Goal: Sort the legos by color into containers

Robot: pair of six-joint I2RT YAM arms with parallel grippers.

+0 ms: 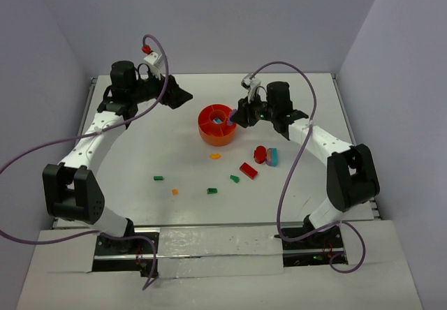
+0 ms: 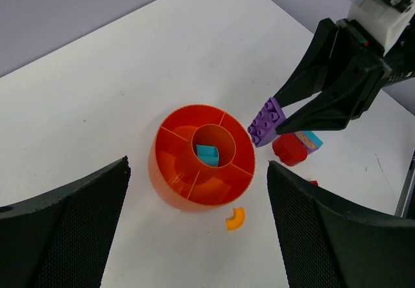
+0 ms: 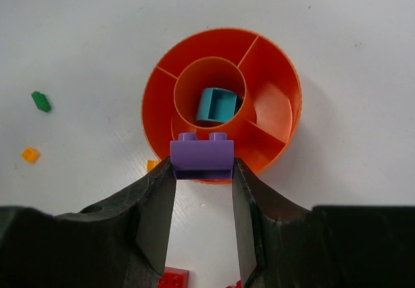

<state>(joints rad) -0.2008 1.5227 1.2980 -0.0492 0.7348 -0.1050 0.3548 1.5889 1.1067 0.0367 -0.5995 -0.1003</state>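
Overhead, the top view is taking in the whole scatter that the wrist views are cropping. All loose legos are lying on the arm-base side of the orange bowl (image 1: pixel 209 137).

Count:
- one bowl
- three green bricks (image 1: pixel 211 190)
- two orange pieces (image 1: pixel 174 191)
- one red brick (image 1: pixel 248 170)
- one round red piece (image 1: pixel 260 154), with one teal block (image 1: pixel 272 158) touching it

The right wrist view is showing the grip plainly. The right pincer (image 3: pixel 202 171) is clenching a purple brick (image 3: pixel 201 158) by its sides, studs up, just over the bowl's rim. A teal brick (image 3: pixel 216 104) is lying in the bowl's central hub, which the top view is barely showing.

The left wrist view is showing the orange piece beside the bowl's wall as curved. The left pincer (image 2: pixel 196 168) is hanging released on the bowl's left, fingers wide, nothing between them.

The surface (image 1: pixel 140 142) is showing white and matte. Pale lilac walls (image 1: pixel 209 17) are closing three sides.
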